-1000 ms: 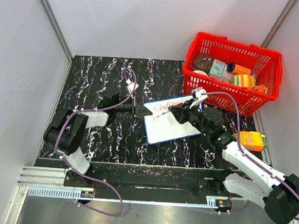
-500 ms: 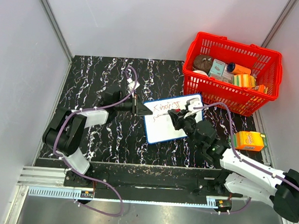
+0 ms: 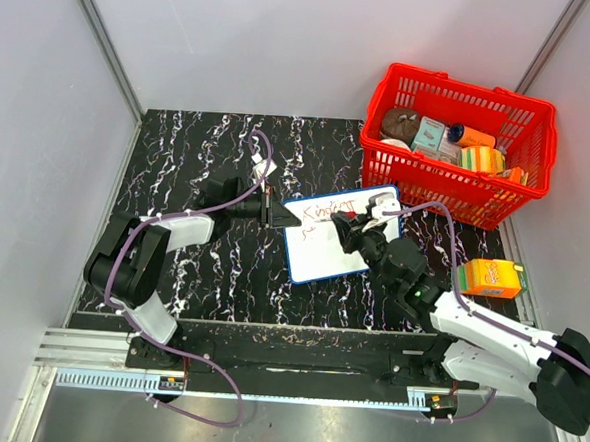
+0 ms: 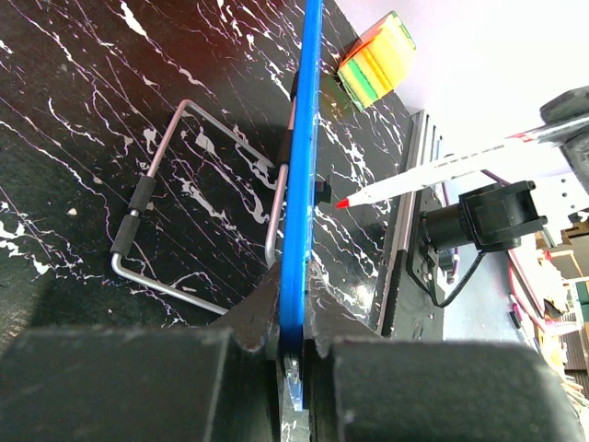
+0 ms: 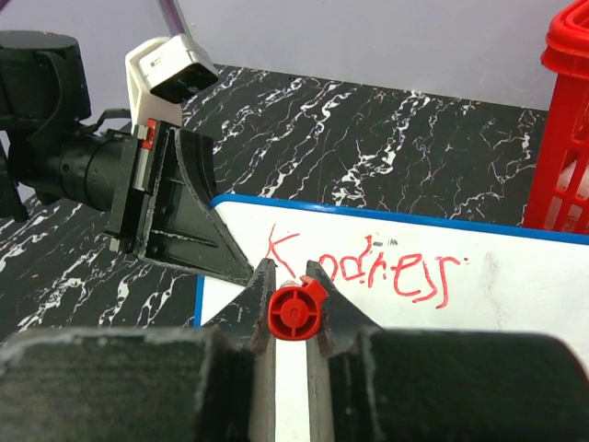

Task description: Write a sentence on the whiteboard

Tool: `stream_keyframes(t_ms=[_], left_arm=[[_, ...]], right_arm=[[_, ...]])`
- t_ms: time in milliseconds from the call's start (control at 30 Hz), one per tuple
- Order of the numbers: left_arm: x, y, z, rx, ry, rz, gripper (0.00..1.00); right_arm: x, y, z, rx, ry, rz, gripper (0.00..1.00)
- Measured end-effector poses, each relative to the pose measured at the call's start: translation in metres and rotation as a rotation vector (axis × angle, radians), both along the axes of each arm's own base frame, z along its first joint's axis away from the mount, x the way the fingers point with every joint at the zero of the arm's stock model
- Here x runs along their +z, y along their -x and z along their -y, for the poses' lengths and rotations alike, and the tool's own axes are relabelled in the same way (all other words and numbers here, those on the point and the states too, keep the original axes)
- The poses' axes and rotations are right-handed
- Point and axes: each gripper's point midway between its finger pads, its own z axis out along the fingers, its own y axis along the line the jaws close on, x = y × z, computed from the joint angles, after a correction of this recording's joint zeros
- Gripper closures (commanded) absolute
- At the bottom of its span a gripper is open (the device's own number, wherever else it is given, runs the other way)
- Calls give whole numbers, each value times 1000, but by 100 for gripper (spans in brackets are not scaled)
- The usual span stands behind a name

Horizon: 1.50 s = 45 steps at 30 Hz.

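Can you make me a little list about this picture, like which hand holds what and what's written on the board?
Left hand: shut on the whiteboard, gripping its blue edge
Right hand: shut on a red marker
Writing: red word, roughly "Kindness", near the top edge
Marker tip: close to the board; touching unclear
Nearby: red basket holding packaged items, orange carton on the table near it

Black table [image 3: 199, 155], white marble veins. White whiteboard [image 3: 318, 257], thin blue frame; red handwritten word [image 5: 368, 272]. Red mesh basket [image 3: 427, 194] far right. Orange carton [image 3: 492, 277] right, green-yellow side. White marker [image 4: 442, 170], red tip.
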Motion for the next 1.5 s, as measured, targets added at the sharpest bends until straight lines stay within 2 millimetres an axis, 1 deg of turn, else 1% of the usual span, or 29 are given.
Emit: stream_keyframes(t_ms=[167, 433, 700, 1133, 1500], left_arm=[[0, 0, 0, 0, -1, -3, 100], [0, 0, 0, 0, -3, -6, 100], [-1, 0, 0, -1, -6, -7, 100], [-2, 0, -1, -1, -11, -13, 100], [-2, 0, -1, -3, -13, -6, 100]], right_arm=[[-10, -3, -3, 1, 20, -19, 100], [-10, -2, -6, 10, 4, -23, 100], [-24, -2, -11, 22, 21, -59, 100], [-30, 0, -10, 23, 14, -95, 100], [-41, 5, -6, 20, 26, -151, 100]])
